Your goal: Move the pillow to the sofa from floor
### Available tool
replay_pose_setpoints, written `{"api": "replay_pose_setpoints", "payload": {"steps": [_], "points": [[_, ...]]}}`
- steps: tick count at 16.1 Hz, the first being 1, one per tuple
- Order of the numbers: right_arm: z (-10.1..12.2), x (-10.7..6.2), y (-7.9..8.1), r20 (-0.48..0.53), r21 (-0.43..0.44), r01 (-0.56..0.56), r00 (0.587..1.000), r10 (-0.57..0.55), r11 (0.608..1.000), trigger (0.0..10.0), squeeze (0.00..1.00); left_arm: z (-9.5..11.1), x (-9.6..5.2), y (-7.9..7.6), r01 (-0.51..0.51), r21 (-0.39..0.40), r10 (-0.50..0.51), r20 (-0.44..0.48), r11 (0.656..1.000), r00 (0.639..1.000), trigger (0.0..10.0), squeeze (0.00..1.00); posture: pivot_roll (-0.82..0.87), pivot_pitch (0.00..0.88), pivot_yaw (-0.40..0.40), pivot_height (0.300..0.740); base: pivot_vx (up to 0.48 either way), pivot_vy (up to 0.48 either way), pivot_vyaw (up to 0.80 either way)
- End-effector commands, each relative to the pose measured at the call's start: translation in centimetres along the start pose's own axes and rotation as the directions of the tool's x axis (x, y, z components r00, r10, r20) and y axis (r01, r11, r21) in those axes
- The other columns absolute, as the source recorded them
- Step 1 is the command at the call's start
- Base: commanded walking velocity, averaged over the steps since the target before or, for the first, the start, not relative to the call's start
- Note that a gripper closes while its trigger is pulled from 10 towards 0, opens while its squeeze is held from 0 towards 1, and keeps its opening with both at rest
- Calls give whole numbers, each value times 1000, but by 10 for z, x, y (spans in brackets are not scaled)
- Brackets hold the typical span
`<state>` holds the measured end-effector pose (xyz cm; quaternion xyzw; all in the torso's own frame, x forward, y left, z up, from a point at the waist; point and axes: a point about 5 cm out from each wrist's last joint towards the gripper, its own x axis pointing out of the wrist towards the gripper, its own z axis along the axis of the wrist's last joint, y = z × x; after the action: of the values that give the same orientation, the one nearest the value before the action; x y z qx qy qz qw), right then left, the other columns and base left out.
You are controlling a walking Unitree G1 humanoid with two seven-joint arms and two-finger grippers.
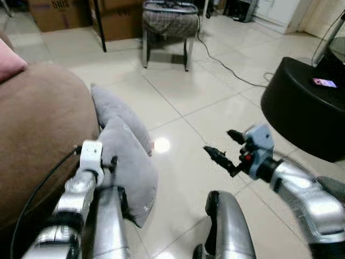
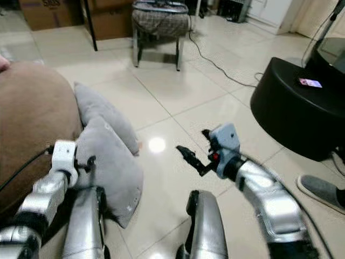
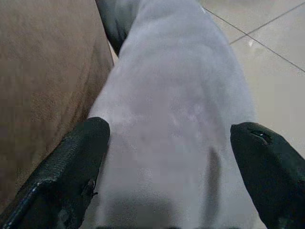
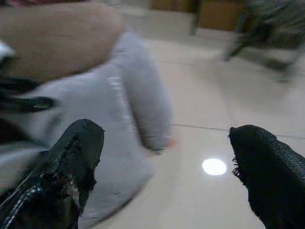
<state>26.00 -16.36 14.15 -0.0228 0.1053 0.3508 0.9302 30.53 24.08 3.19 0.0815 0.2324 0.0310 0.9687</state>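
Two grey pillows lean against the brown sofa (image 1: 38,135) on the tiled floor: a nearer one (image 1: 129,167) and a farther one (image 1: 121,113) behind it. My left gripper (image 3: 170,129) is open, and its fingers (image 3: 71,167) straddle the nearer grey pillow (image 3: 176,95) close to the sofa side. Out over the bare tiles to the pillows' right, my right gripper (image 1: 219,141) hangs open and holds nothing. It points toward the pillows (image 4: 119,119).
A black round table (image 1: 302,108) with a phone (image 1: 324,82) stands at the right. A padded stool (image 1: 170,21), cardboard boxes (image 1: 56,13) and a floor cable (image 1: 226,65) lie behind. A pink cushion (image 1: 9,59) is on the sofa. A shoe (image 2: 321,189) is at the right.
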Motion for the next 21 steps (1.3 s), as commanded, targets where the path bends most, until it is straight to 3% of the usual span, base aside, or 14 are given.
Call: {"api": "replay_pose_setpoints", "payload": {"steps": [1, 2, 4, 5, 7, 8, 9, 10, 11, 21], "points": [[7, -5, 2, -6, -13, -57, 998, 57, 998, 10000, 1000, 6, 2, 7, -46, 12, 45, 21, 999, 999, 10000, 0, -156, 69, -108, 460, 0, 0, 0], [9, -6, 6, -7, -66, -95, 995, 95, 993, 10000, 1000, 7, 3, 11, -65, 12, 65, 23, 998, 998, 10000, 0, -159, 75, -110, 460, 0, 0, 0], [12, -7, 9, 0, -57, -135, 991, 135, 989, 10000, 1000, 4, 4, 12, -62, 32, 62, 0, 998, 998, 10000, 0, -163, 83, -112, 460, 0, 0, 0], [16, -7, 15, -23, -34, -208, 978, 207, 978, 10000, 1000, -4, 4, 12, -54, 56, 57, -56, 997, 997, 10000, 0, -167, 87, -108, 460, 0, 0, 0], [17, -7, 20, -47, -48, -247, 968, 245, 968, 10000, 1000, -12, 3, 12, -43, 43, 47, -105, 998, 993, 10000, 0, -166, 93, -106, 460, 0, 0, 0], [17, -4, 20, -53, -64, -263, 964, 260, 963, 10000, 1000, -16, 3, 11, -22, -12, 20, -143, 1000, 990, 3922, 0, -158, 95, -104, 460, 0, 0, 0], [18, -3, 20, -53, -65, -261, 965, 258, 963, 10000, 1000, -16, 3, 11, -16, -22, 13, -146, 1000, 989, 3333, 0, -157, 95, -104, 460, 0, 0, 0], [17, -2, 20, -61, -52, -271, 962, 268, 961, 10000, 1000, -16, 3, 11, -16, -34, 11, -149, 999, 989, 627, 0, -152, 90, -101, 460, 0, 0, 0], [17, -2, 23, -75, -51, -309, 949, 305, 950, 10000, 1000, -18, 3, 9, 6, -29, -10, -162, 1000, 987, 0, 0, -150, 85, -97, 460, 0, 0, 0], [1, 3, 16, -202, -129, -297, 942, 268, 946, 10000, 1000, -16, 5, -4, 64, 46, -56, -155, 997, 986, 0, 0, -124, 33, -76, 460, 0, 0, 0]]}}
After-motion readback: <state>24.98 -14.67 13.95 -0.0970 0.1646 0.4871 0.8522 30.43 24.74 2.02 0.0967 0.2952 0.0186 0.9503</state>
